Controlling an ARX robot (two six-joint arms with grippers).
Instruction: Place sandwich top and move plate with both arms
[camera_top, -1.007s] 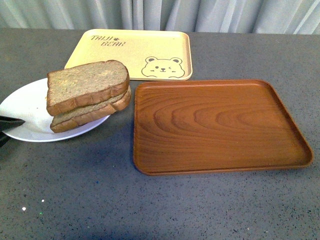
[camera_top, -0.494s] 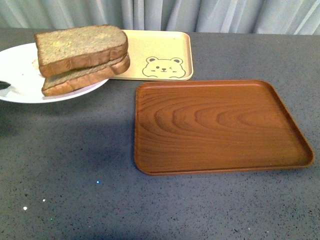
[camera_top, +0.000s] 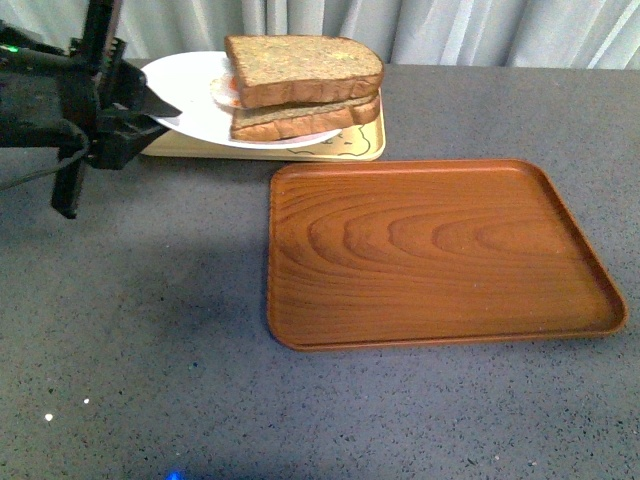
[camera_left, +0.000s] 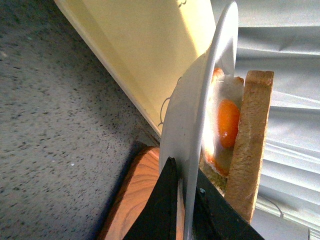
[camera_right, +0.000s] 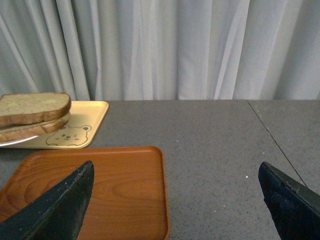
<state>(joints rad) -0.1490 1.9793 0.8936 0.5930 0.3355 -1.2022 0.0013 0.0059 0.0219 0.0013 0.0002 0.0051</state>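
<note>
The sandwich top (camera_top: 300, 62), a speckled brown slice, lies on a lower slice on the white plate (camera_top: 190, 100). My left gripper (camera_top: 165, 108) is shut on the plate's left rim and holds the plate in the air above the cream bear tray (camera_top: 368, 145). In the left wrist view the fingers (camera_left: 167, 200) pinch the plate rim (camera_left: 197, 115), with fried egg (camera_left: 227, 122) under the sandwich top (camera_left: 255, 140). My right gripper (camera_right: 176, 167) is open and empty on the near side of the wooden tray; it is out of the front view. The sandwich top (camera_right: 32, 107) shows far left there.
The brown wooden tray (camera_top: 440, 250) lies to the right of the plate, on the grey table; it also shows in the right wrist view (camera_right: 120, 185). Grey curtains hang behind the table's far edge.
The plate with the sandwich has risen and moved right and away, from the table's left side to above the cream tray. My left arm has come into view.
</note>
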